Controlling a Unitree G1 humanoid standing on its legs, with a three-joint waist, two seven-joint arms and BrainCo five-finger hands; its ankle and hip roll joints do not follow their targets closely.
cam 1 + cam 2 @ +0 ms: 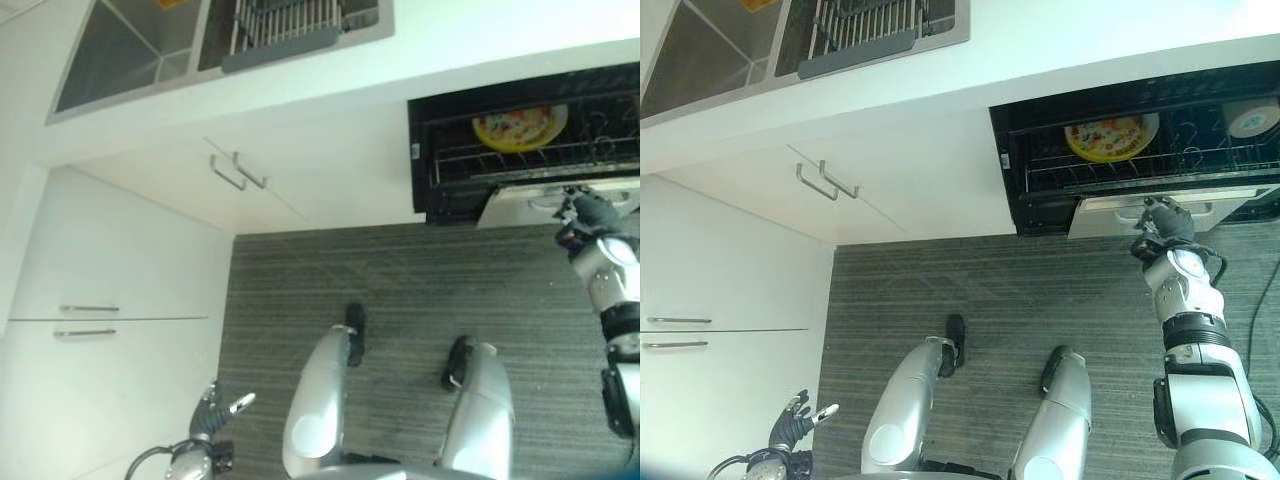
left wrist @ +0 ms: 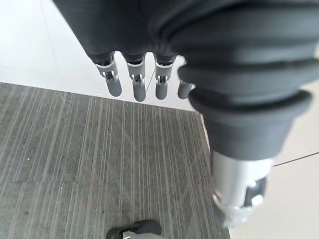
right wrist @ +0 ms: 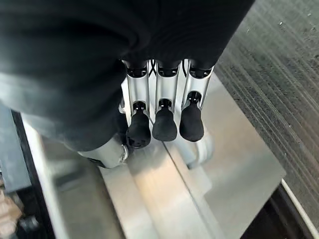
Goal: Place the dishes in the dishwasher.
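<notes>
Nearest the camera, low at the robot's left, the left hand (image 1: 222,408) hung over the grey striped floor (image 1: 400,290) beside the white cabinets (image 1: 120,290); fingers straight & relaxed, nothing held, per the left wrist view.

Right hand (image 1: 1167,222) was up at the dishwasher (image 1: 1130,150), resting at the edge of its silver door panel (image 1: 1110,214). Right wrist view showed its fingers (image 3: 164,119) nearly closed w/ dark tips down against the brushed-metal panel, not curled round anything; thumb mostly hidden.

Dishes counted: 1 yellow patterned plate (image 1: 1110,136) standing in the dishwasher's rack (image 1: 1120,165), plus 1 white round dish (image 1: 1251,117) further to the right in the same rack, well apart from the plate. Neither hand touched either.

Counter up top: 1 steel sink (image 1: 130,50) w/ 1 drying rack (image 1: 285,30) just beside it. Cabinet handles: 2 bar handles (image 1: 238,171) close together under the counter, 2 more (image 1: 87,320) on the fronts at the left.
</notes>
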